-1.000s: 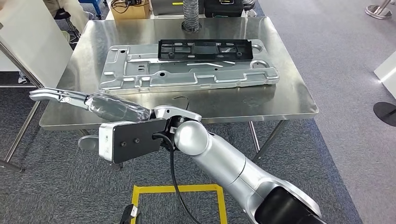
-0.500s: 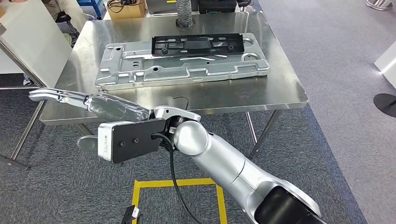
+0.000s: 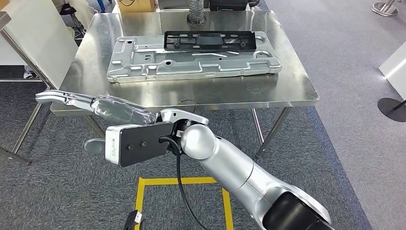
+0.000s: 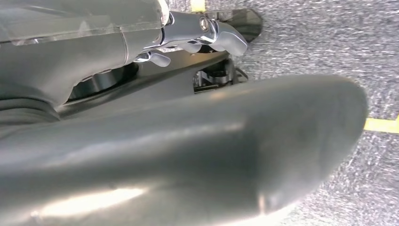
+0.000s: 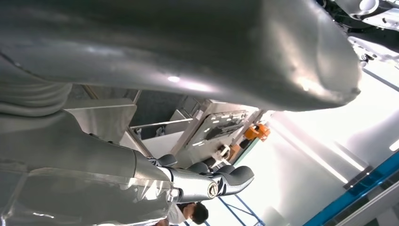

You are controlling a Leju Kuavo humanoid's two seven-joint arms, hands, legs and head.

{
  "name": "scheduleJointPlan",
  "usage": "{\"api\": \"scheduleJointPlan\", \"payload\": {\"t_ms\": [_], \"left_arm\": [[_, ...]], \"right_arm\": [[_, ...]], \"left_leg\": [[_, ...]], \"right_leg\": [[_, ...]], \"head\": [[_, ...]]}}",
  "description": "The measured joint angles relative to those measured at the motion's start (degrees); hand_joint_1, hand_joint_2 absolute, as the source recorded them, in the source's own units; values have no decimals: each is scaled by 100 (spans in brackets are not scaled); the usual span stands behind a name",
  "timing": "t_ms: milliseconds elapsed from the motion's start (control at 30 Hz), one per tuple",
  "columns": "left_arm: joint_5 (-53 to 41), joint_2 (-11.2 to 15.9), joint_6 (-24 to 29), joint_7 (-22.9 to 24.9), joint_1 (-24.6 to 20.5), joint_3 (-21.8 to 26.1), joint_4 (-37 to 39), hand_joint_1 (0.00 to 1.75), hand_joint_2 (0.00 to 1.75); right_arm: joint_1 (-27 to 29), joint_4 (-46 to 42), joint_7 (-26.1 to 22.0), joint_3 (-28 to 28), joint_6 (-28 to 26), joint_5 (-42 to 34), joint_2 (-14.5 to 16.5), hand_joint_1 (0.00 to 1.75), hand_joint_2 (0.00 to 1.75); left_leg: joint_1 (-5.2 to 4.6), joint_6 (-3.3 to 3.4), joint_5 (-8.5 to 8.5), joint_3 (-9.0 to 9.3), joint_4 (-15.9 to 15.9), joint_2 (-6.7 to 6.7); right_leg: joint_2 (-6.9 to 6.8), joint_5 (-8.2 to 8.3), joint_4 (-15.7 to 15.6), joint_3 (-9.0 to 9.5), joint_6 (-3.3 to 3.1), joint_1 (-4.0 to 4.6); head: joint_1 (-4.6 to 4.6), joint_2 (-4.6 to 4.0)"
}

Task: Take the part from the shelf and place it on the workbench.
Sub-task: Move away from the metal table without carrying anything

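Head view: whole scene shifts, camera moving; part (image 3: 194, 57) sits on counter (image 3: 297, 91). Right hand (image 3: 72, 100) holds nothing, fingers straight; left hand (image 4: 202, 33) empty, fingers nearly straight. Placement looks done.

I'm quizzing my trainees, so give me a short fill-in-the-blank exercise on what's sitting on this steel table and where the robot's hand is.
1. The black frame lies on top of the grey ____ panel.
2. The metal panel rests on the steel ____.
3. The right hand reaches toward the table's near ____ corner.
4. The floor tape below the arm is ____.

Missing words: metal; table; left; yellow
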Motion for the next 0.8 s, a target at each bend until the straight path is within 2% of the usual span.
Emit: {"api": "scheduleJointPlan", "payload": {"t_ms": [67, 100, 133, 233, 267, 300, 333, 400, 433, 467, 500, 567, 600, 633, 733, 767, 800], "left_arm": [[20, -1, 1, -10, 0, 0, 0, 0, 0], [26, -1, 1, -17, -1, 0, 0, 0, 0], [29, -1, 1, -24, -3, 1, 0, 0, 0], [46, 2, 1, -46, -2, 2, 0, 0, 0], [54, 3, 1, -53, 0, 3, 0, 0, 0], [59, 4, 1, -58, 2, 3, 0, 0, 0], [63, 5, 1, -62, 4, 4, 0, 0, 0], [68, 9, 1, -71, 9, 8, 0, 0, 0], [69, 13, 1, -76, 13, 10, 0, 0, 0], [71, 17, 1, -83, 18, 12, 0, 0, 0], [72, 21, -1, -89, 21, 14, 0, 0, 0], [72, 27, -3, -98, 16, 15, 0, 0, 0], [71, 29, -4, -102, 9, 15, 0, 0, 0], [70, 30, -4, -106, 5, 15, 0, 0, 0], [69, 33, -7, -110, 18, 15, 0, 0, 0], [68, 33, -7, -110, 20, 15, 0, 0, 0], [67, 33, -7, -110, 16, 15, 0, 0, 0]], "right_arm": [[-19, -6, 0, 1, 1, -4, 8, 0, 0], [-31, -10, -1, 2, 1, -6, 15, 0, 0], [-39, -15, -1, 2, 1, -9, 22, 0, 0], [-45, -19, -1, 3, -1, -17, 34, 0, 0], [-47, -19, 1, 4, -1, -18, 44, 0, 0], [-52, -19, 2, 4, -1, -19, 57, 0, 0], [-54, -18, 4, 6, 1, -20, 72, 0, 0], [-52, -16, 12, 14, 5, -22, 89, 0, 0], [-48, -14, 16, 19, 7, -22, 91, 0, 0], [-46, -13, 21, 25, 8, -23, 92, 0, 0], [-45, -13, 26, 28, 8, -24, 96, 0, 0], [-52, -15, 34, 33, 8, -25, 111, 0, 0], [-59, -16, 37, 33, 7, -24, 121, 0, 0], [-68, -16, 40, 34, 7, -24, 132, 0, 0], [-84, -16, 50, 38, 7, -23, 151, 0, 0], [-86, -16, 52, 39, 7, -22, 153, 0, 0], [-88, -16, 53, 39, 7, -21, 154, 0, 0]], "left_leg": [[-8, -35, 38, -39, 19, -9], [-13, -62, 57, -53, 25, -11], [-15, -92, 76, -63, 26, -10], [-4, -196, 120, -88, 16, -9], [1, -228, 47, -122, 88, -9], [5, -256, -87, -186, 242, -10], [17, -282, -308, -298, 541, -10], [25, -333, -746, -565, 1299, -9], [28, -350, -871, -636, 1575, -8], [29, -359, -876, -594, 1620, -8], [30, -359, -781, -425, 1424, -7], [30, -334, -534, 100, 620, -5], [21, -297, -455, 288, 287, -8], [10, -256, -425, 376, 103, -13], [-5, -130, -358, 333, 49, -22], [2, -91, -318, 314, 38, -18], [11, -50, -276, 286, 24, -12]], "right_leg": [[2, 271, -899, 574, -61, 17], [4, 350, -1229, 763, -97, 31], [6, 381, -1400, 851, -129, 49], [2, 463, -1468, 822, -225, 59], [-6, 507, -1494, 807, -265, 46], [-14, 553, -1522, 788, -300, 30], [-24, 592, -1535, 757, -323, 23], [-29, 654, -1529, 667, -342, 27], [-31, 685, -1518, 616, -340, 30], [-32, 710, -1501, 568, -333, 30], [-31, 732, -1478, 523, -323, 28], [-30, 760, -1423, 453, -291, 28], [-28, 774, -1397, 421, -266, 36], [-29, 793, -1381, 395, -236, 45], [-28, 859, -1382, 349, -137, 54], [-22, 820, -1344, 324, -104, 47], [-16, 700, -1211, 263, -73, 39]], "head": [[-3, 0], [-2, 0], [-4, 0], [-5, 0], [-7, 0], [-11, 0], [-14, 0], [-20, 0], [-19, 0], [-20, 0], [-21, 0], [-22, 0], [-21, 0], [-19, 1], [-16, 1], [-15, 0], [-10, 0]]}}
